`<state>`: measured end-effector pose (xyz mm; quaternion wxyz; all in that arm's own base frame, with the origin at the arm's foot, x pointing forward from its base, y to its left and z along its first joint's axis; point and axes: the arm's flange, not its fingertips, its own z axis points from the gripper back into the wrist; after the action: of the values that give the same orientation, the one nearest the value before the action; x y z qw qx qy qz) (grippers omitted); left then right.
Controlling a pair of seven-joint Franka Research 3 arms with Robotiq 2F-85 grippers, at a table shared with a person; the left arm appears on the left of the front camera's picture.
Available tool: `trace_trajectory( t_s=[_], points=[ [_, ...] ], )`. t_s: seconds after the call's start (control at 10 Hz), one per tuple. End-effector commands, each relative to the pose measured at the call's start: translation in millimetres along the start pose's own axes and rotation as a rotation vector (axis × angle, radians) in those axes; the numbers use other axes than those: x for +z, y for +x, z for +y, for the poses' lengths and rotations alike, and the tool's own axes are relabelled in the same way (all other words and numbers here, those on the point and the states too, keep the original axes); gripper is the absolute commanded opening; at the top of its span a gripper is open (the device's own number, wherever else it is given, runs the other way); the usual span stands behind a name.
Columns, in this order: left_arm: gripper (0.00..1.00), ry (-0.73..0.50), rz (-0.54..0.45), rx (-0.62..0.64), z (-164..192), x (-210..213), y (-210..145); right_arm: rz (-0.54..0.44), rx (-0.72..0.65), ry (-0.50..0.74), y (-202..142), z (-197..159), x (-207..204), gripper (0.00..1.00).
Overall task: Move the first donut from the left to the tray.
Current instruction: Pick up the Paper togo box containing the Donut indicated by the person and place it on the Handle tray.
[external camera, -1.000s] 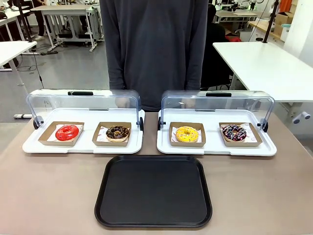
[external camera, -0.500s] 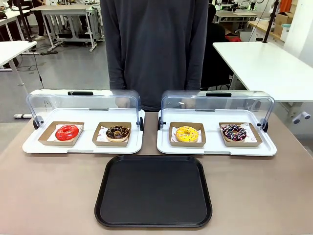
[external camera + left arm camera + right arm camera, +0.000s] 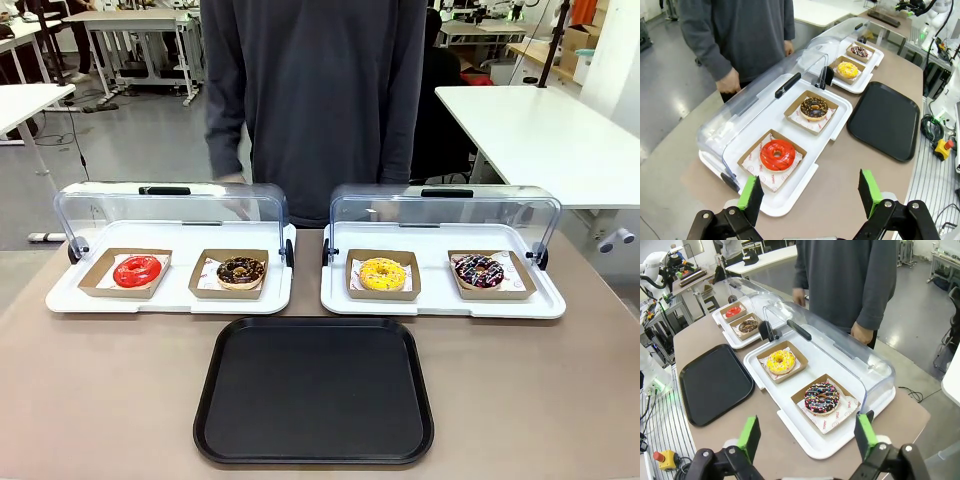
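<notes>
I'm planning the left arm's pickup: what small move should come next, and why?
Probably ease the left gripper forward and down onto the red donut: the jaws stand open around nothing, and the donut lies just ahead in its cardboard tray with the clear lid rolled back.

You get bright, even light from above, soft shadows. Reflections streak the clear lids (image 3: 170,207), faint sheen on the black tray (image 3: 315,390). Wrist views bow at edges; focus sharp.
</notes>
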<state>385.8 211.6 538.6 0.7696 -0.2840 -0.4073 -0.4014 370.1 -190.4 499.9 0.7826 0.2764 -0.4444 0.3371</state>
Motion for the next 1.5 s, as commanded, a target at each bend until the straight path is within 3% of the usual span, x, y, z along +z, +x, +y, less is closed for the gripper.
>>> trace_trajectory(
  t_s=[0.0, 1.4],
  points=[
    [1.00, -0.006, -0.015, -0.006, -0.3, 1.1, 1.9, -0.027, 0.019, -0.001, 2.9, -2.0, -1.0, 1.00],
    [1.00, -0.006, -0.015, -0.006, -0.3, 1.1, 1.9, -0.027, 0.019, -0.001, 2.9, -2.0, -1.0, 1.00]
  ],
)
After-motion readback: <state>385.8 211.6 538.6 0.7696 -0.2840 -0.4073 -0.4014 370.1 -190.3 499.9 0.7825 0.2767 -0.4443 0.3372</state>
